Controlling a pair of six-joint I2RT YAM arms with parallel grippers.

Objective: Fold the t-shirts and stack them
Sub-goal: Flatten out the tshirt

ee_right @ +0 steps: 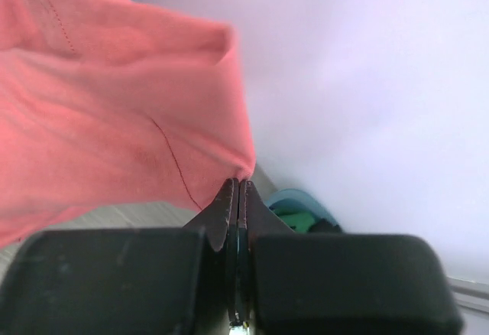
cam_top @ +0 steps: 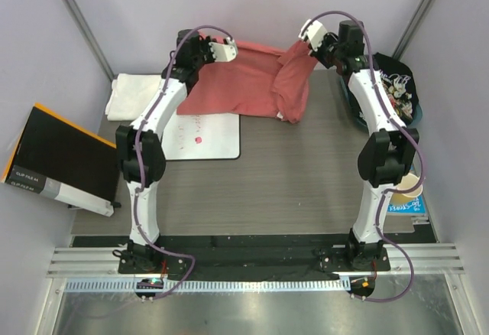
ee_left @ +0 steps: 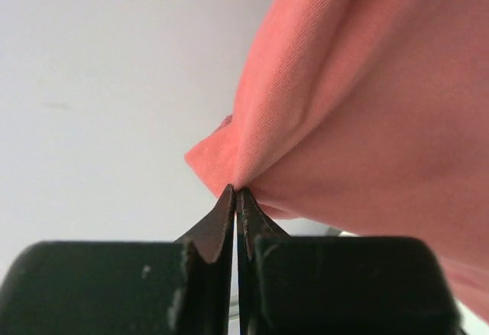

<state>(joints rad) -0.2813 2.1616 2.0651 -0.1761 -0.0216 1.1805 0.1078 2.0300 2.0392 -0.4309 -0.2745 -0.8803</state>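
The salmon-red t-shirt (cam_top: 244, 82) hangs stretched between my two grippers at the far side of the table, its lower part draped on the tabletop. My left gripper (cam_top: 229, 49) is shut on the shirt's left corner (ee_left: 252, 151). My right gripper (cam_top: 304, 38) is shut on the right corner (ee_right: 153, 121), with a sleeve hanging below it. The black floral t-shirt (cam_top: 397, 90) lies bunched in a blue basket at the right. The white folded t-shirt (cam_top: 131, 95) lies at the far left of the table.
A white whiteboard with red marks (cam_top: 206, 136) lies under the red shirt's near edge. A black and orange folder (cam_top: 57, 159) leans at the left edge. A paper cup (cam_top: 405, 186) stands at the right, by the blue basket (cam_top: 357, 109). Walls close in behind.
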